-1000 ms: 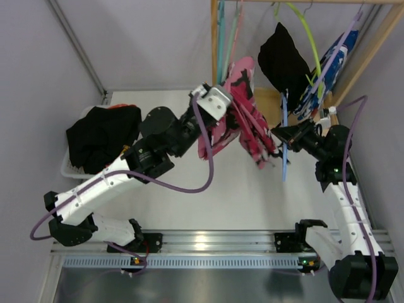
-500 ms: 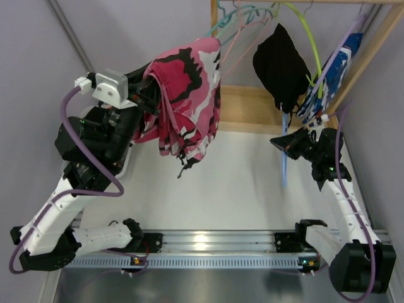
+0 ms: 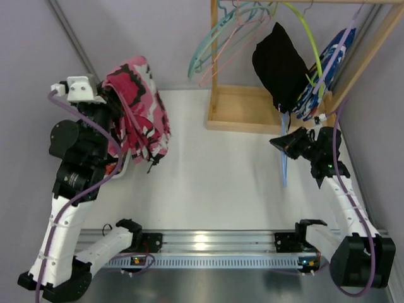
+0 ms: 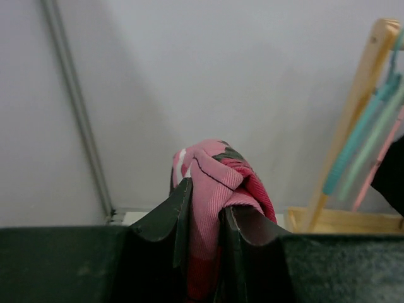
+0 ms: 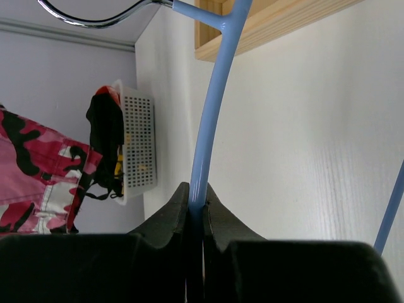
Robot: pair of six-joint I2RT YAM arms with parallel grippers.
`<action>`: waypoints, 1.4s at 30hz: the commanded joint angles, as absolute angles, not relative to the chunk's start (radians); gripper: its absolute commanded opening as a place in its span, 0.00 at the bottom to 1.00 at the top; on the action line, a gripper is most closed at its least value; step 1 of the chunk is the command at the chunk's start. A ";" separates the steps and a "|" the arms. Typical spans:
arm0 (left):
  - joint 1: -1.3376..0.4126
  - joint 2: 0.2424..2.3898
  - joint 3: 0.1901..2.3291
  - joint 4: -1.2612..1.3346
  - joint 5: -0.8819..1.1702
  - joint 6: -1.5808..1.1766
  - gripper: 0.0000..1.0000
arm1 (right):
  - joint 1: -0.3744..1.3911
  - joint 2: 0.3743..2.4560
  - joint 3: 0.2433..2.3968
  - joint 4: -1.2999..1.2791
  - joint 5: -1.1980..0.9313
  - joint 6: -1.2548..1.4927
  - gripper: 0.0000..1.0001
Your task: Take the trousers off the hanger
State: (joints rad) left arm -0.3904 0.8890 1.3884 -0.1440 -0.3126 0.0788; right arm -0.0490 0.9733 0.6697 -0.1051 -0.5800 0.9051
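Two tight claws: left claw (image 4: 205,197) on camouflage trousers (image 3: 140,104) by the table's (image 3: 208,183) left edge, right claw (image 5: 197,190) on blue hanger (image 5: 211,113).

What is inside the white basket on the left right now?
A black cloth hangs over the white basket rim, with something red-orange at one end. Its interior is not visible; from above, the camouflage trousers and left arm cover it.

Bright, even overhead light washes the white desk (image 3: 221,183); glare streaks the metal rail (image 3: 202,240). Beyond the dark left claw (image 4: 205,199), the hangers (image 4: 372,145) blur softly; shadows are faint.
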 commanded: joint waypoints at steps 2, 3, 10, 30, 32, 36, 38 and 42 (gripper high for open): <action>-0.261 0.766 1.420 0.017 -0.406 0.054 0.00 | -0.058 0.976 0.741 -0.041 -0.589 0.858 0.00; -0.240 0.758 1.408 0.015 -0.428 0.073 0.00 | -0.058 0.976 0.744 -0.041 -0.588 0.857 0.00; -0.016 0.675 1.365 -0.037 -0.606 0.094 0.00 | -0.058 1.002 0.779 -0.074 -0.600 0.835 0.00; 0.152 0.710 1.132 0.107 -0.759 0.446 0.00 | -0.058 1.012 0.790 -0.063 -0.617 0.833 0.00; 0.152 0.748 1.096 0.145 -0.726 0.465 0.00 | -0.058 1.005 0.788 -0.067 -0.615 0.831 0.00; 0.152 0.785 1.045 0.182 -0.665 0.462 0.00 | -0.058 1.002 0.782 -0.064 -0.612 0.831 0.00; 0.152 0.833 1.029 0.216 -0.643 0.459 0.00 | -0.058 1.009 0.785 -0.058 -0.612 0.834 0.00; 0.152 0.958 1.023 0.281 -0.585 0.447 0.00 | -0.058 1.020 0.810 -0.057 -0.615 0.834 0.00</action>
